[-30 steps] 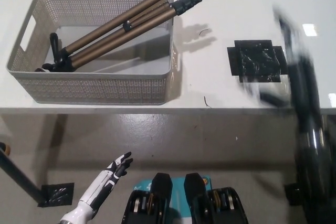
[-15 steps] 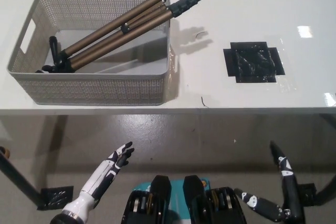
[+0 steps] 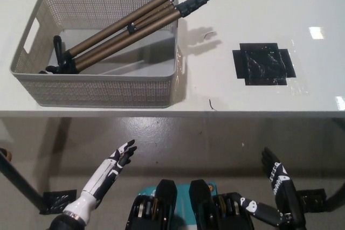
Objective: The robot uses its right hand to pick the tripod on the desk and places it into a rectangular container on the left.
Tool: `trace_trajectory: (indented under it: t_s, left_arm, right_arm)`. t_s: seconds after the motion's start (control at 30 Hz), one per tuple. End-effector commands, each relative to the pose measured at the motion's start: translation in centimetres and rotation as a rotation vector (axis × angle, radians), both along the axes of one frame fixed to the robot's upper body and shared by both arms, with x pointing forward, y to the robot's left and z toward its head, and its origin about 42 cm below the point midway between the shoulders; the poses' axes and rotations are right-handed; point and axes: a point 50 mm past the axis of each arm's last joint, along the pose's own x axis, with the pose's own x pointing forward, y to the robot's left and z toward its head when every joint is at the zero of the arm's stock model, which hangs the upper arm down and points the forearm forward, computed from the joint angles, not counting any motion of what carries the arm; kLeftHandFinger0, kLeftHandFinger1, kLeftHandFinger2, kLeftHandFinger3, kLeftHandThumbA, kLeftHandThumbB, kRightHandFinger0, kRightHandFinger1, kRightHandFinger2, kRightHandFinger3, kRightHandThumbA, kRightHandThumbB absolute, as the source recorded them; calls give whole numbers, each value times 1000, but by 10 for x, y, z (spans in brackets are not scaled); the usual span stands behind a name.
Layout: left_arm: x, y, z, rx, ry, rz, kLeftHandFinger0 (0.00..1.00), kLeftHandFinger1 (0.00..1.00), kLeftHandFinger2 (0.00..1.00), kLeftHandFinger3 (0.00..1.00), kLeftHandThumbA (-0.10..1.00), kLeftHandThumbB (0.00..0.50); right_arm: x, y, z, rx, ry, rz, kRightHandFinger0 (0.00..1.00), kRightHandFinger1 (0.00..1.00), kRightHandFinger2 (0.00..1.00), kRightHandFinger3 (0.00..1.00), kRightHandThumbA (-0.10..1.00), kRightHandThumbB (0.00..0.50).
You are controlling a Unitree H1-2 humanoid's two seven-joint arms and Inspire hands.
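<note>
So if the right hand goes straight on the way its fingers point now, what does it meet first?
Probably the front edge of the desk. The right hand is low, before the desk, pointing up-picture toward that edge below the black tape patch. Depth is unclear; it may pass underneath.

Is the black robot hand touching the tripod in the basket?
Apart. The head view shows the right robot hand low, below the desk edge, while the tripod lies in the basket.

Tripod [image 3: 126, 28] in container [image 3: 102, 90] on desk [image 3: 242, 4] left, feet overhanging rim, tape patch [image 3: 263, 64] apparently right.
</note>
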Motion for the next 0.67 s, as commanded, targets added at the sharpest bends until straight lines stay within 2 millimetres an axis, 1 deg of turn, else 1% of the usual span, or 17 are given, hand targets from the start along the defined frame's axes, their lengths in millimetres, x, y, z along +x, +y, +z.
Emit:
trace_trajectory:
  t_s: [0.0, 0.27, 0.3, 0.37, 0.43, 0.53, 0.6, 0.63]
  left_arm:
    - [7, 3, 9, -16, -57, 26, 1000, 1000, 1000, 1000, 1000, 500]
    - [9, 4, 11, -40, -62, 35, 1000, 1000, 1000, 1000, 1000, 500]
    - [8, 3, 11, -45, -61, 38, 1000, 1000, 1000, 1000, 1000, 500]
    - [7, 3, 10, -57, -68, 43, 1000, 1000, 1000, 1000, 1000, 500]
    - [5, 3, 8, -82, -75, 57, 1000, 1000, 1000, 1000, 1000, 500]
    - [5, 3, 4, -107, -75, 74, 1000, 1000, 1000, 1000, 1000, 500]
    - [1, 3, 4, -113, -73, 78, 1000, 1000, 1000, 1000, 1000, 500]
    - [1, 3, 4, -113, -73, 78, 1000, 1000, 1000, 1000, 1000, 500]
  right_arm:
    - [9, 1, 8, 64, -34, 49, 1000, 1000, 1000, 1000, 983, 73]
    - [13, 1, 12, 31, -47, 53, 1000, 1000, 1000, 1000, 982, 66]
    - [12, 0, 12, -1, -56, 46, 1000, 1000, 1000, 1000, 1000, 74]
    - [11, -1, 13, -15, -65, 31, 1000, 1000, 1000, 1000, 1000, 93]
    - [10, 0, 13, -15, -68, 23, 1000, 1000, 1000, 1000, 1000, 84]
    - [9, 0, 12, -12, -74, 31, 1000, 1000, 1000, 1000, 1000, 84]
    - [8, 0, 10, -23, -71, 32, 1000, 1000, 1000, 1000, 1000, 104]
    - [8, 0, 10, -23, -71, 32, 1000, 1000, 1000, 1000, 1000, 104]
